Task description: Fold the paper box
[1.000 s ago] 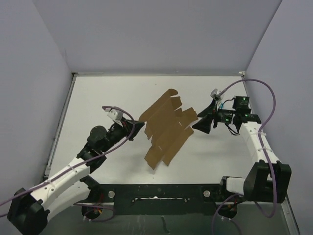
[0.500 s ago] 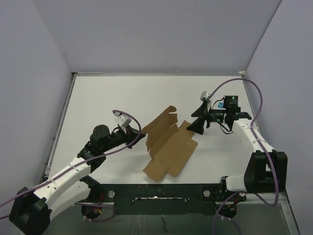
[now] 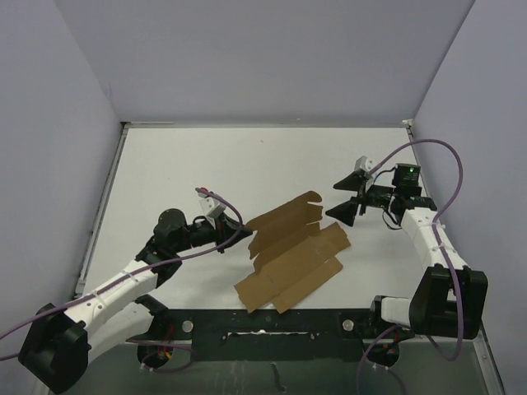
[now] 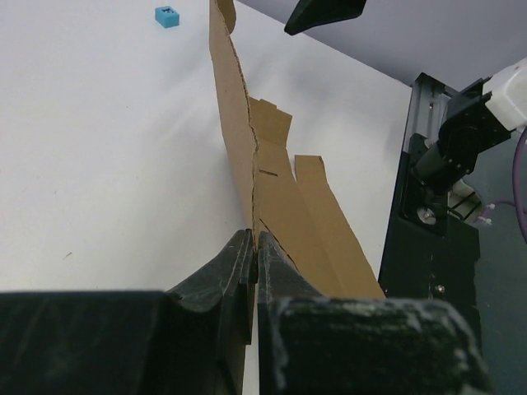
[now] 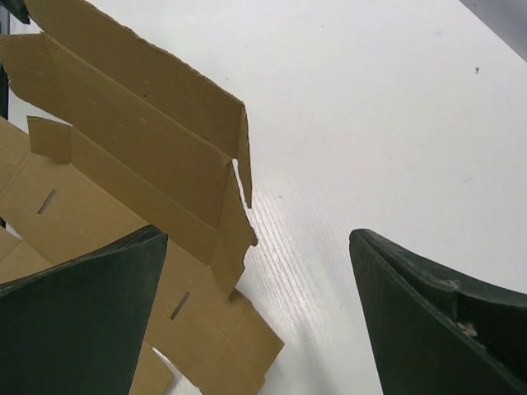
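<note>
The paper box (image 3: 288,251) is pinched by left fingers (image 4: 216,284), perhaps for creasing; right fingers (image 5: 78,321) are held wide.

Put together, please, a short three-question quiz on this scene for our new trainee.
1. True or false: the left gripper is shut on an edge of the paper box.
2. The right gripper is: A open and holding nothing; B shut on the box; C out of view.
3. Fill in: the small cube on the table beyond the box is ____ in colour.

Key: 1 true; 2 A; 3 blue.
</note>
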`<state>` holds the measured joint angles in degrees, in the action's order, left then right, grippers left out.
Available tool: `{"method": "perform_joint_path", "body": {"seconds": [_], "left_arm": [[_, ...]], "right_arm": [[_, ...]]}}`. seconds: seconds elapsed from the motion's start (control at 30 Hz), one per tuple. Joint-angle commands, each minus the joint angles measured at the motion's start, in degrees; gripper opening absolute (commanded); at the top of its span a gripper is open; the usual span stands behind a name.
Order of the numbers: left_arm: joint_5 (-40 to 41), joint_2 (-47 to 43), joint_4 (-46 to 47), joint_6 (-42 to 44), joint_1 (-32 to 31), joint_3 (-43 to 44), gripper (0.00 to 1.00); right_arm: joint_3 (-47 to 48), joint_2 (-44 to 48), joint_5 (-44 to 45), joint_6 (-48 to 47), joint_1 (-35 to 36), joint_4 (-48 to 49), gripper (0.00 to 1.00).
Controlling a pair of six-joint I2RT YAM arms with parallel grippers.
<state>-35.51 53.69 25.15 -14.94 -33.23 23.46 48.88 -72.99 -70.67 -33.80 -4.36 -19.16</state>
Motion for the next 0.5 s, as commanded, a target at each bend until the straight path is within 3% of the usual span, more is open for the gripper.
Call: {"method": "perform_joint_path", "body": {"seconds": [0.0, 0.23, 0.47], "left_arm": [[-3.3, 0.5, 6.9, 1.0, 0.6, 0.8, 0.0], [-6.3, 1.9, 10.3, 0.1, 0.6, 0.3, 0.0], [-6.4, 1.9, 11.1, 0.2, 0.7, 0.0, 0.0]], "right_arm": [[2.1, 2.3, -5.7, -3.0, -1.2, -1.8, 0.98], [3.7, -1.8, -3.9, -6.5, 1.1, -5.5, 0.99], [4.0, -3.8, -4.1, -10.7, 3.6, -8.6, 0.92]]}}
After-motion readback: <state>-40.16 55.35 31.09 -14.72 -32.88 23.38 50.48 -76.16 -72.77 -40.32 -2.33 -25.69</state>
